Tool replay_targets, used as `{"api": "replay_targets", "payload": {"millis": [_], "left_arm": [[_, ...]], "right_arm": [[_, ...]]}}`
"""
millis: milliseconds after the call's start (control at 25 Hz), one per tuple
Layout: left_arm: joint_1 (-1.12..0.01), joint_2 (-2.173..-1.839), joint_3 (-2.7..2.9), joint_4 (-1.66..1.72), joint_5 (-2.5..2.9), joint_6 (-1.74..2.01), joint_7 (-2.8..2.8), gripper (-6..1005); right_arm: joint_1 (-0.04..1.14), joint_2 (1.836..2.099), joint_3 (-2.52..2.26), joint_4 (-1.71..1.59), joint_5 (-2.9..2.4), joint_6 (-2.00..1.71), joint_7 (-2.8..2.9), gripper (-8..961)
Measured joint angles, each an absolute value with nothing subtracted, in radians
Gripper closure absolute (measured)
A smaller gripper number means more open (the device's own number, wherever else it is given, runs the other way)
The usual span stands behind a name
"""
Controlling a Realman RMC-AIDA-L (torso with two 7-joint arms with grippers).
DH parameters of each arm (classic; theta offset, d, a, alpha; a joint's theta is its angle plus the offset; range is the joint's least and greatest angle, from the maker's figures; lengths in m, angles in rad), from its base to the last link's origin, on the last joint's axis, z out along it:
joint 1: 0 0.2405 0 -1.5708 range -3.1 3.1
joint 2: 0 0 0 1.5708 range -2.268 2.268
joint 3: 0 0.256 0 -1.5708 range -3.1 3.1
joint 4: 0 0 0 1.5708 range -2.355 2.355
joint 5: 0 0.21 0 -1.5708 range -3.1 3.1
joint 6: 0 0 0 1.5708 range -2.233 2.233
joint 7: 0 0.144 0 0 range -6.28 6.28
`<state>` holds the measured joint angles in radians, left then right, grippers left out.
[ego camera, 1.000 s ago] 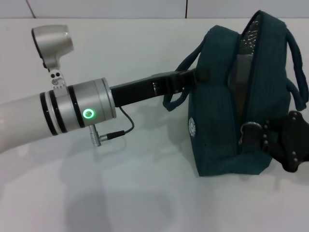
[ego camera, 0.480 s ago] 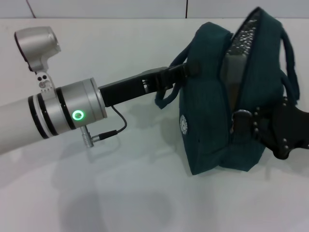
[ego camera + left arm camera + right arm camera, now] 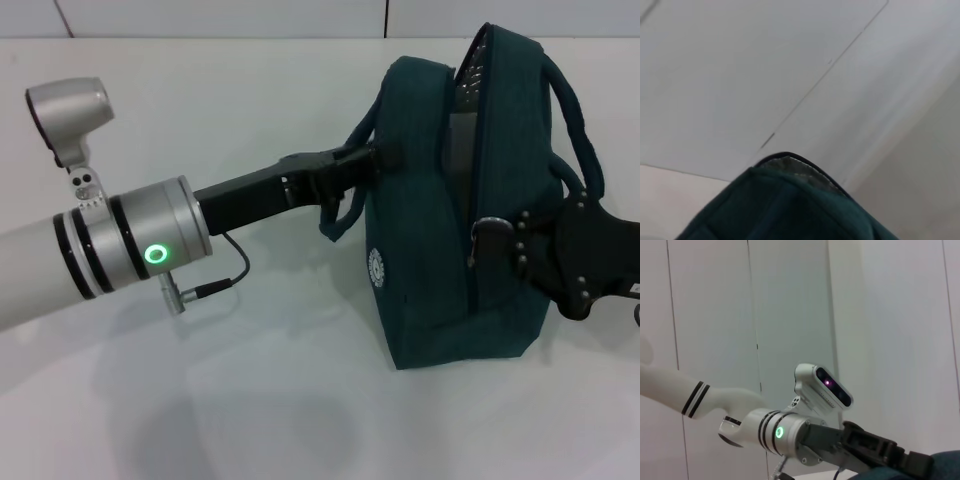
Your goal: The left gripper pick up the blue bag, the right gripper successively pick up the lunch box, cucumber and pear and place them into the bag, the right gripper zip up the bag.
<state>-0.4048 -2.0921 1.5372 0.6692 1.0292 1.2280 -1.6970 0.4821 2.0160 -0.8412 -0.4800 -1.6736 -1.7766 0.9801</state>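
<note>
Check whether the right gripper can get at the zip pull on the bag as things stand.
Probably yes. The right gripper is already at the metal zip pull on the blue bag, with nothing between them, while the left gripper grips the bag's far side near a handle.

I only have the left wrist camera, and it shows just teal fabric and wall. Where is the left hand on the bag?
Observer: In the head view, the left hand grips the blue bag on its side, by the base of one handle.
Operator: And the right hand?
Observer: The right hand is at the zipper pull, toward the bag's near end.
Operator: Is the zip closed?
Observer: Not yet. Beyond the pull the opening gapes and the silvery lining shows.
</note>
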Motion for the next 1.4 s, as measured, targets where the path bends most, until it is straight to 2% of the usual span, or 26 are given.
{"api": "replay_targets", "payload": {"millis": [80,200,400,840,1400], "left_arm": [[-0.408,-2.091,1.519,0.653,1.029,1.225,-1.695,909],[-0.414,-2.091,1.475,0.613,1.028,1.224,-1.685,692],[-0.415,-2.092,1.418,0.577,1.017,1.229,-1.634,458],[-0.395,-2.09,1.392,0.573,0.993,1.32,-1.58,335],[-0.363,-2.086,1.315,0.55,0.944,1.356,-1.537,335]], "right_arm": [[0.484,2.017,-0.842,-0.48,-1.673,-1.779,0.98,948],[0.49,2.017,-0.842,-0.48,-1.673,-1.781,0.98,948],[0.494,2.018,-0.842,-0.485,-1.659,-1.783,0.98,948],[0.528,2.02,-0.843,-0.482,-1.615,-1.78,0.98,948],[0.557,2.021,-0.889,-0.472,-1.569,-1.732,0.984,948]]}}
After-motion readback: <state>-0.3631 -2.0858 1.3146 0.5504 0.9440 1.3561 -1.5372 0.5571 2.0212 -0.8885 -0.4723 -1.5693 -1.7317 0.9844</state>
